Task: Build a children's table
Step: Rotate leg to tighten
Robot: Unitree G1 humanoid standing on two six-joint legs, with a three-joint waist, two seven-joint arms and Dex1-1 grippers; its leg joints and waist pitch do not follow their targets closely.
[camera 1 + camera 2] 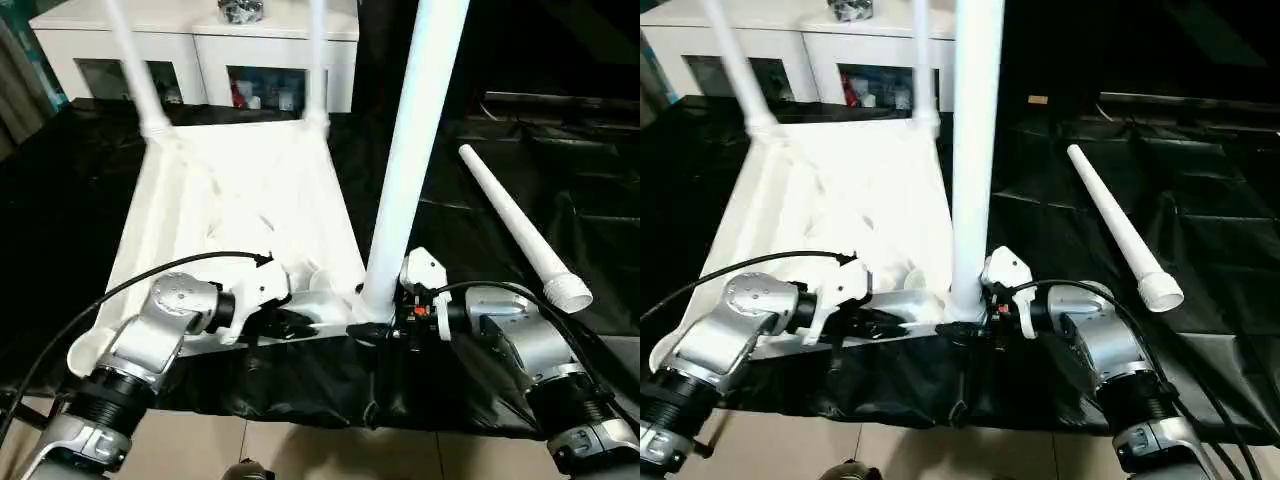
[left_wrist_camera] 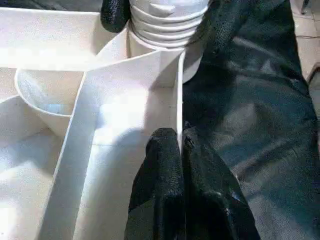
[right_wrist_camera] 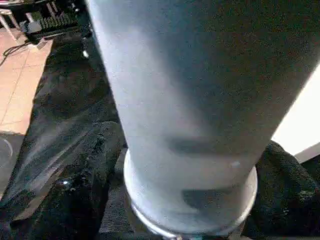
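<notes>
Leg [image 1: 415,150] upright in near corner socket, right gripper [image 1: 392,318] clamped round its base. Loose leg [image 1: 515,225] at two o'clock, right arm nearer. Left gripper [image 2: 181,150] pinched together on tabletop [image 1: 240,190] rib.

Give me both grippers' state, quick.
Left gripper: shut on the rim of the tabletop.
Right gripper: fingers either side of the upright leg at its base, shut on it.

The children's table [image 1: 240,200] lies upside down on the sheet [image 1: 560,180], a loose leg [image 1: 515,225] to its right, the cabinet [image 1: 200,50] behind it
</notes>
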